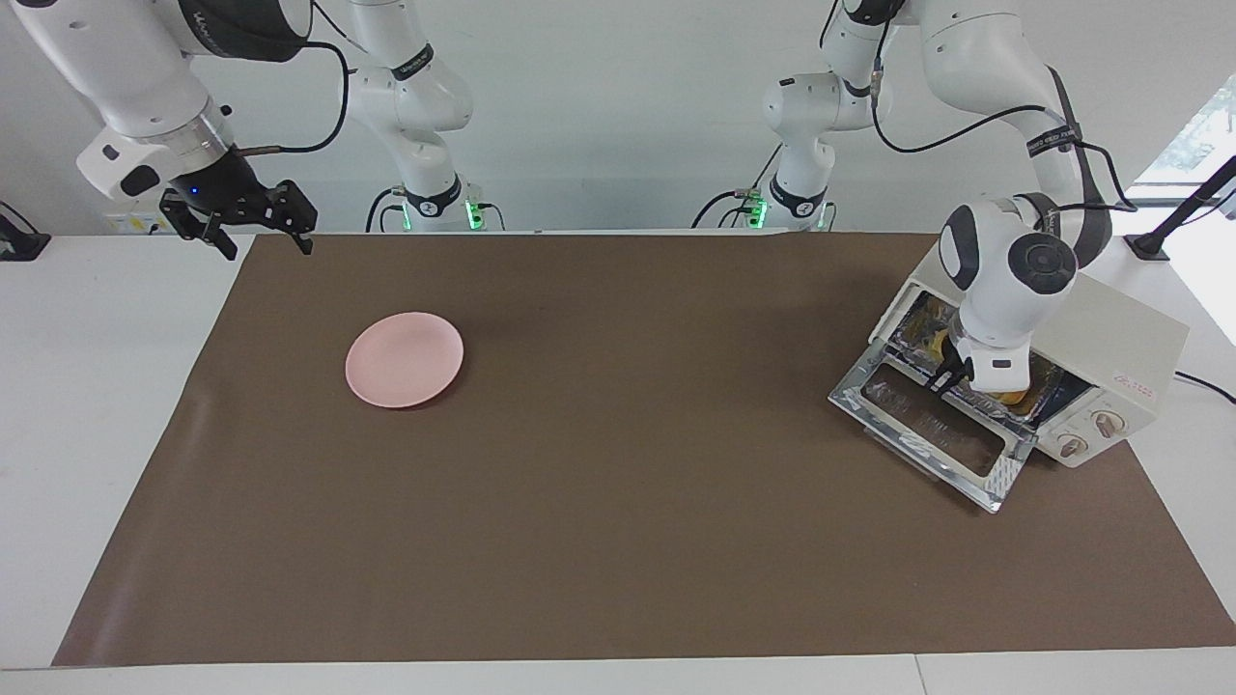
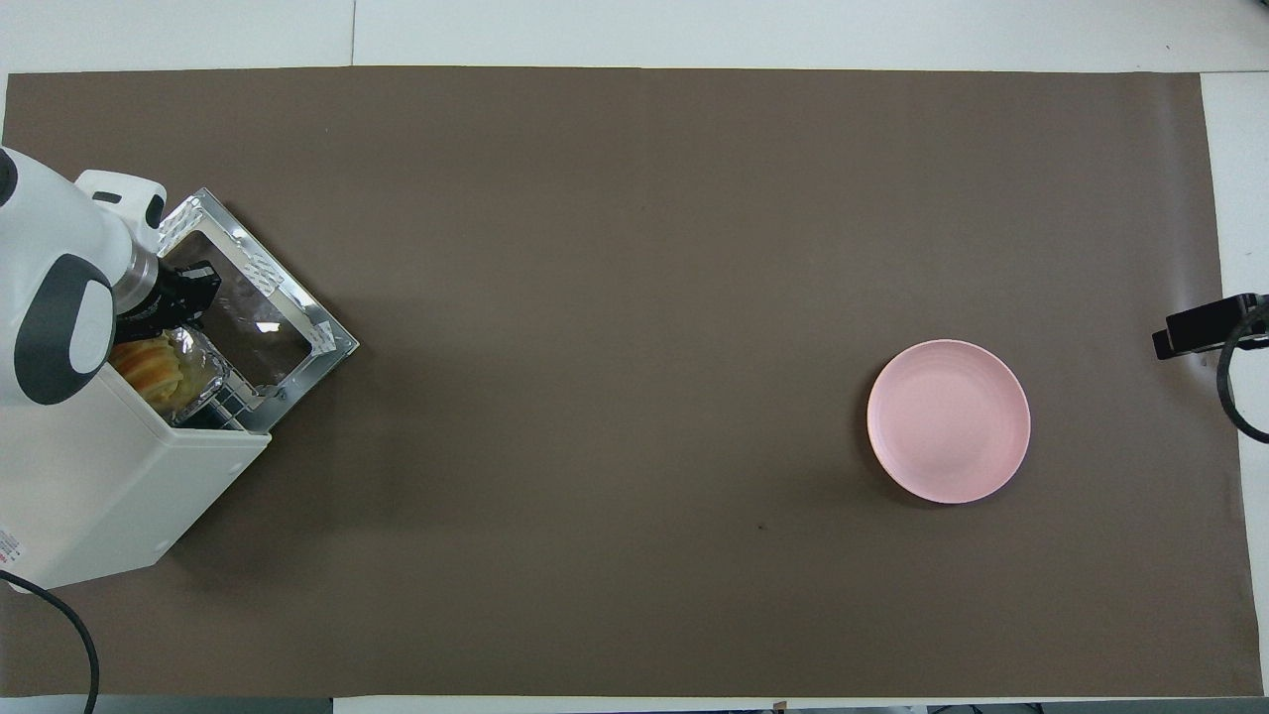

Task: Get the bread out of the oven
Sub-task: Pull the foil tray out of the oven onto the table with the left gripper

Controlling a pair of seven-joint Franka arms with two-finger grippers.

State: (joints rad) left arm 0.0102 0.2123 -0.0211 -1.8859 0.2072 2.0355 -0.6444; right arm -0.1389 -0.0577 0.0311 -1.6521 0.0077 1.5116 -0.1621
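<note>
The cream-white oven (image 1: 1120, 338) stands at the left arm's end of the table with its glass door (image 1: 927, 425) dropped open. The golden bread (image 2: 149, 367) lies in a crinkled foil tray (image 2: 206, 369) at the oven's mouth; only a yellow patch of the bread (image 1: 1012, 397) shows in the facing view. My left gripper (image 1: 951, 374) is down at the oven's mouth, right at the tray and bread, and its hand hides most of the loaf. My right gripper (image 1: 261, 230) is open, empty and raised at the right arm's end, where that arm waits.
A pink plate (image 1: 405, 359) lies empty on the brown mat (image 1: 618, 541), toward the right arm's end. The open door (image 2: 253, 307) juts out over the mat in front of the oven. Two knobs (image 1: 1091, 432) face the table's middle.
</note>
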